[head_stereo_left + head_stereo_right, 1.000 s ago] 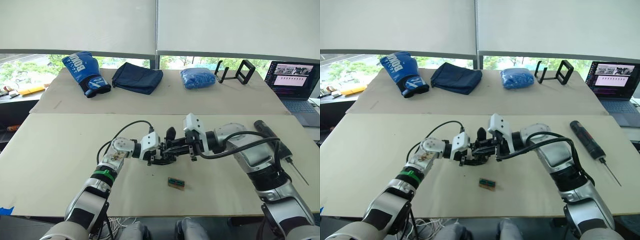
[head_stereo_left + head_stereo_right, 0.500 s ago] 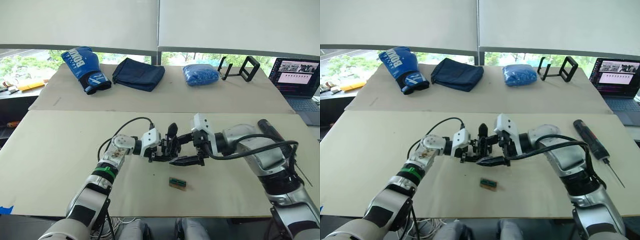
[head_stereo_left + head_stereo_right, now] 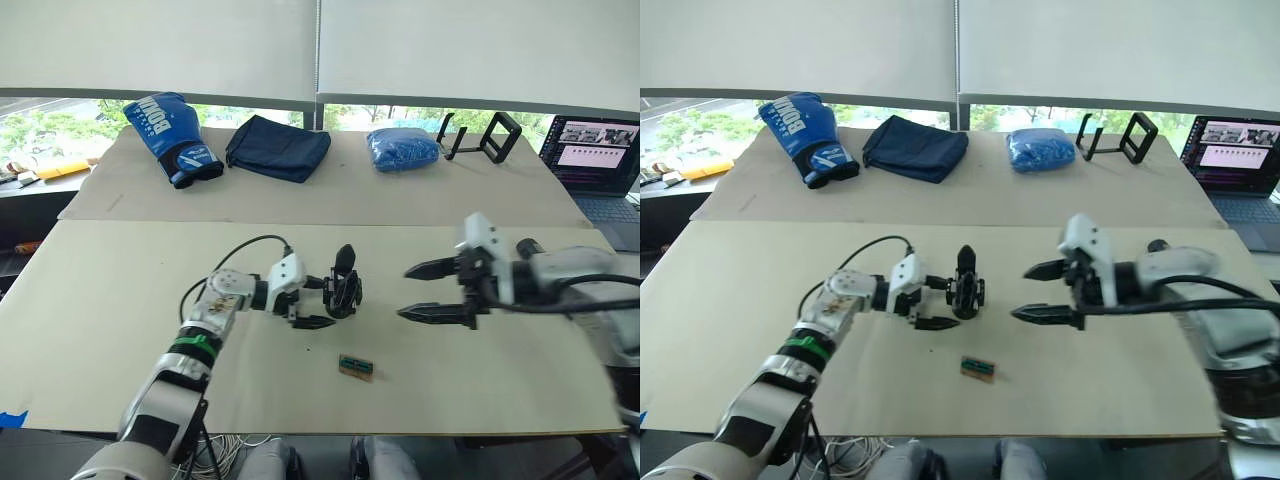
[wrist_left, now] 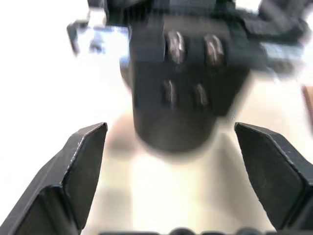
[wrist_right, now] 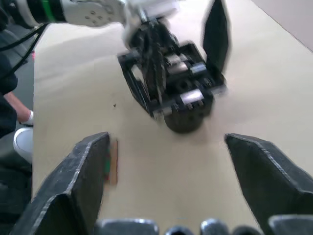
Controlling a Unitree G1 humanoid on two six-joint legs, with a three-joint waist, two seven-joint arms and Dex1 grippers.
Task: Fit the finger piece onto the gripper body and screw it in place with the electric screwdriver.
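Near the middle of the pale desk stands the small black gripper body with its round base and pointed finger upright. Beside it, the left gripper is spread open, holding nothing. Well apart, the right gripper hovers with fingers wide. A green-and-tan block lies nearby.

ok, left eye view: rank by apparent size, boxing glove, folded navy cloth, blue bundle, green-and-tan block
1. Folded navy cloth and boxing glove: too alike to rank. Both sit at the far edge.
2. Blue bundle, plainly smaller.
3. Green-and-tan block, smallest by far, though it lies nearest the camera.
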